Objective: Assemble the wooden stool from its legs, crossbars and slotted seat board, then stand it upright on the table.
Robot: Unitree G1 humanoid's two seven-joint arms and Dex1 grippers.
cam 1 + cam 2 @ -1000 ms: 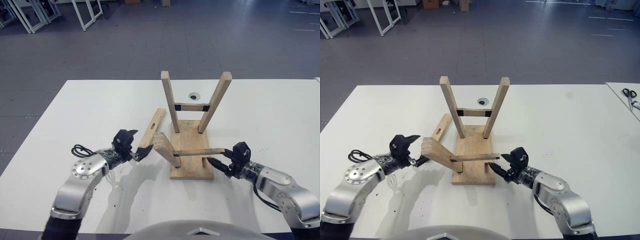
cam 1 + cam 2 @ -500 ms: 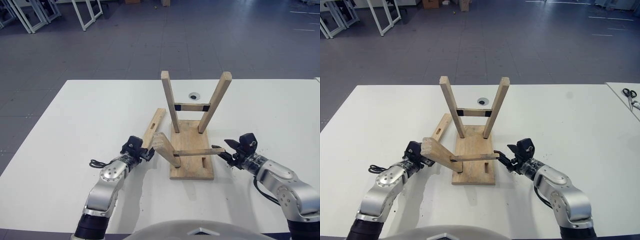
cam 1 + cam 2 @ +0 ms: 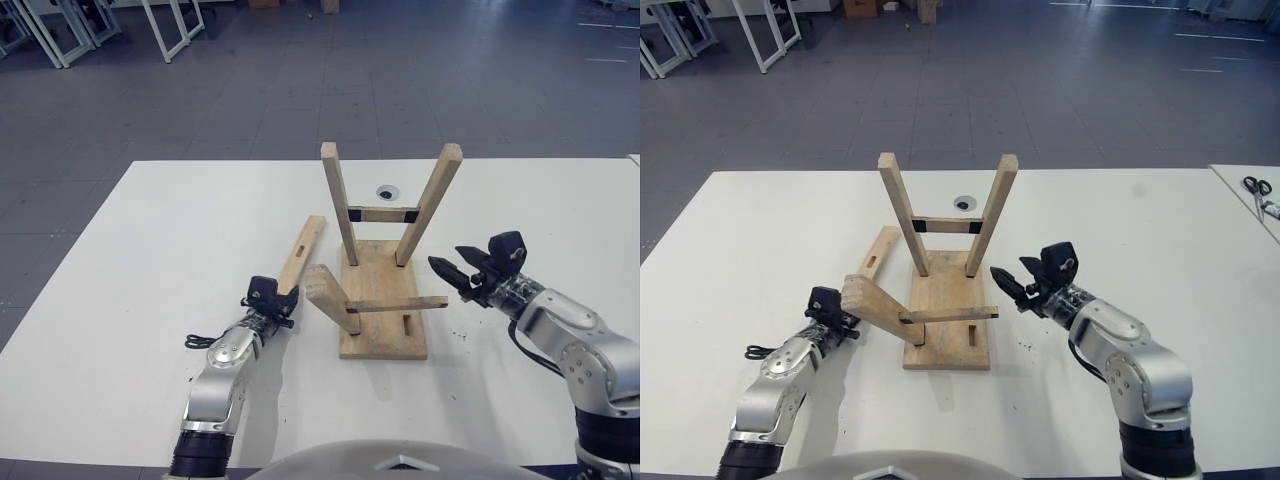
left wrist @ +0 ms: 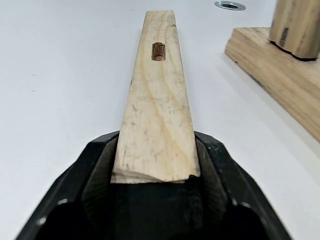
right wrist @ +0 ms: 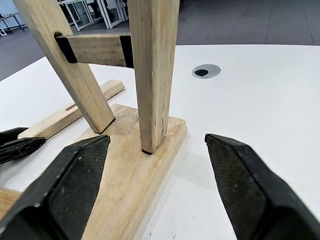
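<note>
The seat board lies flat on the table with two legs standing in it, joined by a crossbar. A third leg leans tilted at the board's front left, and a thin crossbar runs from it over the board. The loose leg lies on the table left of the board, its slot facing up. My left gripper is shut on its near end. My right gripper hovers open to the right of the board, near the right upright leg, nothing between its fingers.
A round cable hole sits in the table behind the stool. A black cable loops beside my left forearm. Scissors lie at the far right edge. Bare white tabletop spreads to the left and right.
My left gripper moved down to the loose leg's near end and closed on it. My right gripper drew away from the thin crossbar's tip, rising to the board's right side.
</note>
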